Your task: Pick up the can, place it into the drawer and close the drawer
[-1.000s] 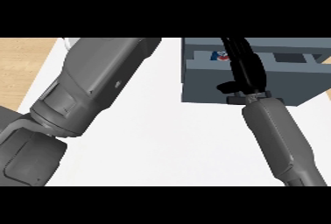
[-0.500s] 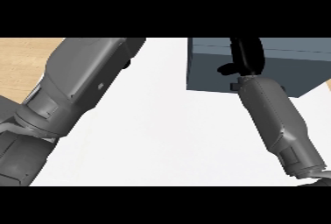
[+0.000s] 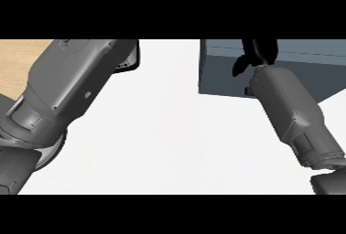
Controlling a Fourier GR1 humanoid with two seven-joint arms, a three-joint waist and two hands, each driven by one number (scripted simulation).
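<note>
Right, my right hand (image 3: 259,51) is up on the drawer (image 3: 219,75), black against its blue-grey box, and the view's upper edge cuts the hand off. Whether it is spread or closed, I cannot tell. It lies over the line where the box's lighter top face meets the darker front face. My right forearm (image 3: 290,114) runs back from the hand toward me and covers a good strip of that front.

Just below the hand, beside the forearm's near edge, a small dark bit (image 3: 246,91) sticks out of the front face. Too much of it is covered for me to name it.

Now the can: I can't see it at all. The box faces below and beside my right hand show no opening, so where the can sits I cannot say.

Over to the left of that hand, across bare white tabletop (image 3: 175,137), my left forearm (image 3: 67,91) fills the view's side, big and grey. My left hand (image 3: 130,58) is out of view; open or closed, I cannot tell. Beyond that arm a wood-coloured patch (image 3: 20,59) shows, cut by the edge.
</note>
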